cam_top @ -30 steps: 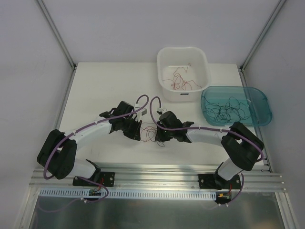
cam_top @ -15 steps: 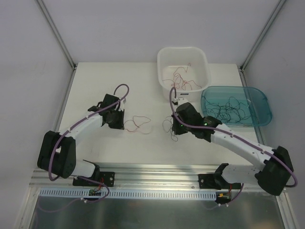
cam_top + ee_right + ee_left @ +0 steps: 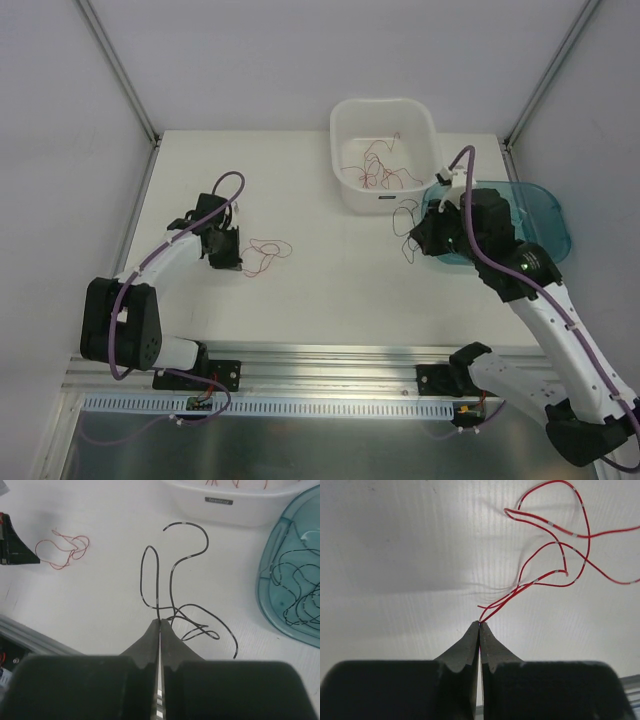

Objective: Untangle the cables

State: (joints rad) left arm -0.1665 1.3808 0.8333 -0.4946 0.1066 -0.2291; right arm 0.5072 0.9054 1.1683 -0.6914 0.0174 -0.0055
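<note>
The cables are two separate strands. My left gripper (image 3: 226, 256) is shut on one end of a thin red cable (image 3: 263, 251), whose loops lie on the white table to its right. In the left wrist view the red cable (image 3: 519, 584) runs out from the closed tips of the left gripper (image 3: 479, 623). My right gripper (image 3: 420, 236) is raised beside the teal tray and shut on a thin black cable (image 3: 406, 226) that dangles in curls. In the right wrist view the black cable (image 3: 171, 587) rises from the pinched tips of the right gripper (image 3: 160, 620).
A white bin (image 3: 386, 199) at the back holds several loose red cables (image 3: 380, 168). A teal tray (image 3: 545, 205) at the right holds several black cables (image 3: 478, 228); its rim (image 3: 265, 592) shows in the right wrist view. Metal frame posts stand at the back corners.
The arms have pulled apart from the table's middle. The left one drew the red cable left; the right one shut, lifted the black cable and carried it right to the teal tray.
</note>
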